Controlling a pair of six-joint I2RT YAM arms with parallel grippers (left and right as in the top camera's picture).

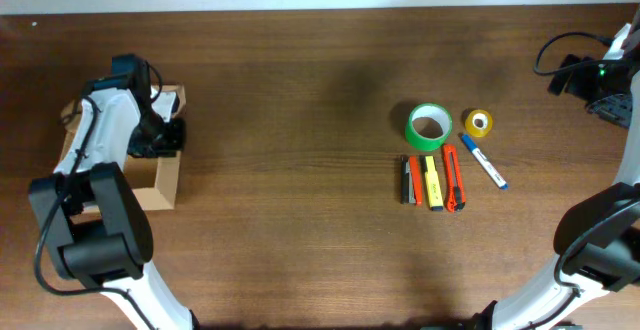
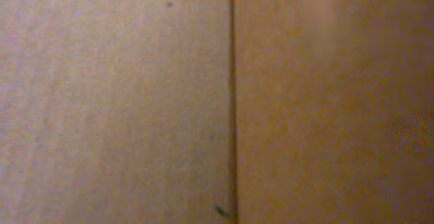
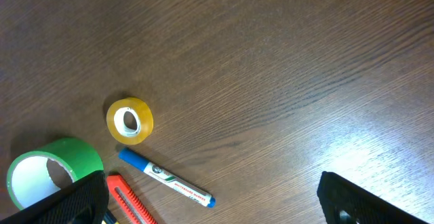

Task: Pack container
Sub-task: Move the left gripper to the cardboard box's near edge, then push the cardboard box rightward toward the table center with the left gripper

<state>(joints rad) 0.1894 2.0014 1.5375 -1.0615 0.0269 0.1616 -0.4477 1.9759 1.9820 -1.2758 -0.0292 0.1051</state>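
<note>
The container point(image 1: 168, 178) is a tan cardboard box at the table's left edge, partly hidden under my left arm. My left gripper point(image 1: 160, 132) is down at the box's right wall. The left wrist view shows only cardboard point(image 2: 108, 102) with a vertical seam, and its fingers are hidden. My right gripper point(image 1: 608, 78) is at the far right, open and empty, above bare table point(image 3: 213, 207). A green tape roll point(image 1: 429, 127), a small yellow tape roll point(image 1: 479, 123) and a blue-capped marker point(image 1: 484, 162) lie right of centre.
An orange cutter point(image 1: 453, 178), a yellow highlighter point(image 1: 434, 182) and a black-and-red stapler lie side by side below the green roll. The right wrist view shows the yellow roll point(image 3: 129, 121), green roll point(image 3: 54, 171), marker point(image 3: 166, 178) and cutter point(image 3: 129, 202).
</note>
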